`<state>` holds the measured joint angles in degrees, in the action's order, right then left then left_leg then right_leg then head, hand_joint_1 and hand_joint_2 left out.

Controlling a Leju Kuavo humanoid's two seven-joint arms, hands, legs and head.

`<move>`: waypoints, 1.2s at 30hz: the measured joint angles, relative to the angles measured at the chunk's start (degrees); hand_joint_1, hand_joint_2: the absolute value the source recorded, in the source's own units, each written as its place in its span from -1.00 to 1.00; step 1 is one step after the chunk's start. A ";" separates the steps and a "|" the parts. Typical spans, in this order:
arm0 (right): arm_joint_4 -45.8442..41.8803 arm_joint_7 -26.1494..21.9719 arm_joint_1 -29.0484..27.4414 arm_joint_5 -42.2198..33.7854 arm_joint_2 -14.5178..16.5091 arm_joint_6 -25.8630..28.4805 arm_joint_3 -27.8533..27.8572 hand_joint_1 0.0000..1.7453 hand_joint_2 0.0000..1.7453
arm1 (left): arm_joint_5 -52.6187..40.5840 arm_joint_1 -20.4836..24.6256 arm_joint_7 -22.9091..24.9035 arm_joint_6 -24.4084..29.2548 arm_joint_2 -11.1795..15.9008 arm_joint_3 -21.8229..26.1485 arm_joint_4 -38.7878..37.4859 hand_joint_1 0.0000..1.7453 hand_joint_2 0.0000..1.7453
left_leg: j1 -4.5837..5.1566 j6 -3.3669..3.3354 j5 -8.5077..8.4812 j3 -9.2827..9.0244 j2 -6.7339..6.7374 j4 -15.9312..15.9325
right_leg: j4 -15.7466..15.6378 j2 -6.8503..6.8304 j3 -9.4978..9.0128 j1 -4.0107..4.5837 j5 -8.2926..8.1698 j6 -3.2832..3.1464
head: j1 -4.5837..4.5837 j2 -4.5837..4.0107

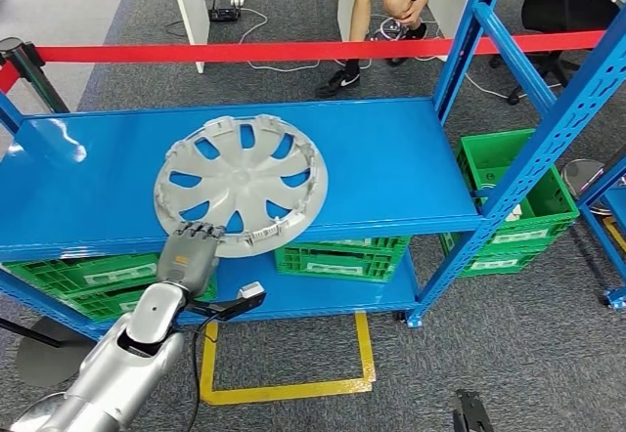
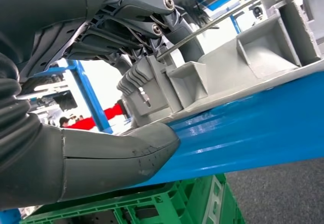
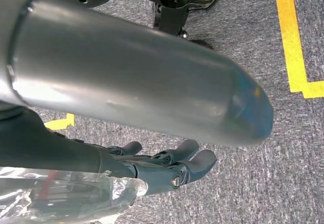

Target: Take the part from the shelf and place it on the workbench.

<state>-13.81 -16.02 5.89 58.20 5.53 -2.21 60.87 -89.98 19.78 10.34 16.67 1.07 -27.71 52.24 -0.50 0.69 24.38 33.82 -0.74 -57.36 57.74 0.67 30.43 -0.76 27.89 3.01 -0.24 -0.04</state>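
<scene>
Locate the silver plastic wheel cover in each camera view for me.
Head view: silver plastic wheel cover lies on the blue metal shelf, near edge overhanging at the left hand.
Left wrist view: its ribbed grey rim against the hand's fingers.
Right wrist view: not in it.
Shared landmark: the blue shelf.

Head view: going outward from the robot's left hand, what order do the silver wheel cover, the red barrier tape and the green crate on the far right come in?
1. Wheel cover: on the blue shelf, the left hand at its near rim.
2. Red barrier tape: stretched behind the shelf.
3. Green crate: on the floor, far right.
</scene>
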 joint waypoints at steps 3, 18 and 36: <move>0.00 -0.01 0.00 -0.09 0.00 0.00 0.00 -1.00 -1.00 | 0.00 -0.06 0.01 0.03 0.11 0.22 0.00 0.14 1.00 | 0.00 0.00 0.00 -0.02 0.00 0.00 | 0.00 0.00 -0.02 0.00 0.00 0.00 | 0.00 0.00; 0.00 -0.33 -0.09 -0.40 0.00 0.02 -0.04 -1.00 -1.00 | 0.00 -0.03 3.62 1.95 1.77 -0.08 1.81 0.86 1.00 | -0.01 0.00 0.00 -0.09 0.01 0.00 | 0.00 0.04 -0.03 0.01 0.00 0.00 | -0.01 -0.01; 0.00 -1.19 -0.90 -1.09 0.00 0.39 -0.04 -1.00 -1.00 | 0.11 3.55 15.01 0.09 8.80 -10.23 20.75 0.83 1.00 | -0.01 -0.01 -0.02 0.13 0.01 -0.01 | 0.01 0.02 0.19 0.00 -0.02 0.02 | -0.01 -0.01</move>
<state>-13.81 -17.21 4.99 57.11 5.53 -1.81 60.83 -89.88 23.33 25.35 16.76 9.87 -37.94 72.99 -0.51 0.68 24.37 33.96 -0.73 -57.36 57.75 0.69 30.62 -0.76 27.87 3.03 -0.25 -0.05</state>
